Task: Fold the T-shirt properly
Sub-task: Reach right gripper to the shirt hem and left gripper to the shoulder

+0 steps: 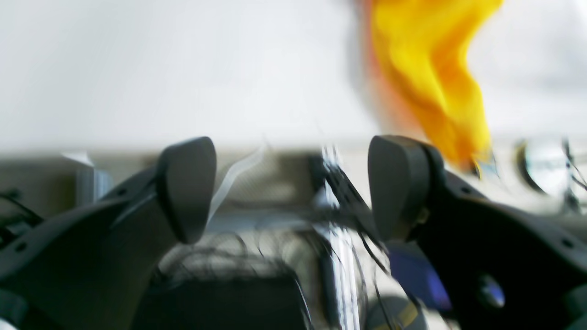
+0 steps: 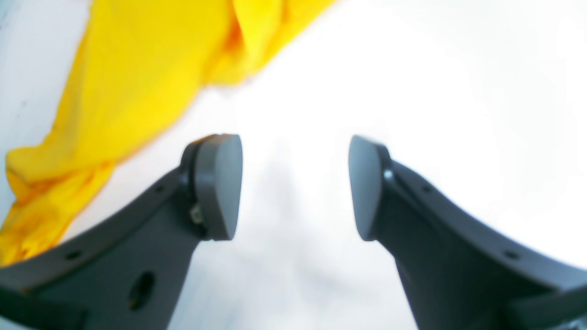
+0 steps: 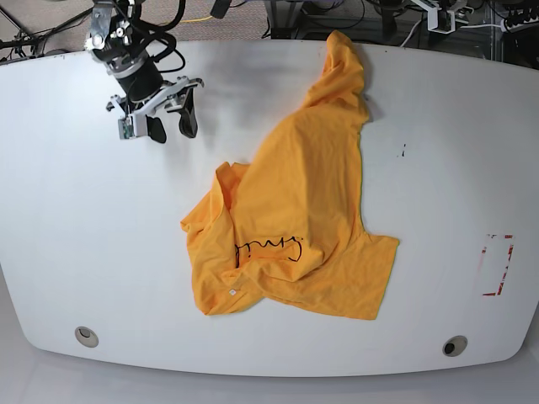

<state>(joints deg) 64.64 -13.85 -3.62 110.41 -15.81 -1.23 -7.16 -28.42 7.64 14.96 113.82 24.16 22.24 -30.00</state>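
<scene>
T-shirt [image 3: 295, 210] crumpled mid-tabletop [image 3: 67, 252], reaching the far edge. Right gripper [image 3: 160, 126] near far-left corner, jaws apart, empty. Left gripper [image 1: 293, 188] jaws apart. Red marking [image 3: 497, 265] near right edge.

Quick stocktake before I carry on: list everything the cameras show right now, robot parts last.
T-shirt: one, orange-yellow with black script, crumpled and partly folded over itself mid-table, one end stretching to the far edge.
Label: one, small, white, on the shirt near its front left corner.
Table: one, white, with two round fittings at the near corners.
Red-outlined rectangle: one, marked on the table at the base view's right.
Dark speck: one, on the table right of the shirt.
Cables and gear: several, dark, behind the far edge.
Right tool: one, black, open, above bare table, off the shirt.
Left tool: one, black, open, nothing between its fingers; not seen in the base view.
</scene>
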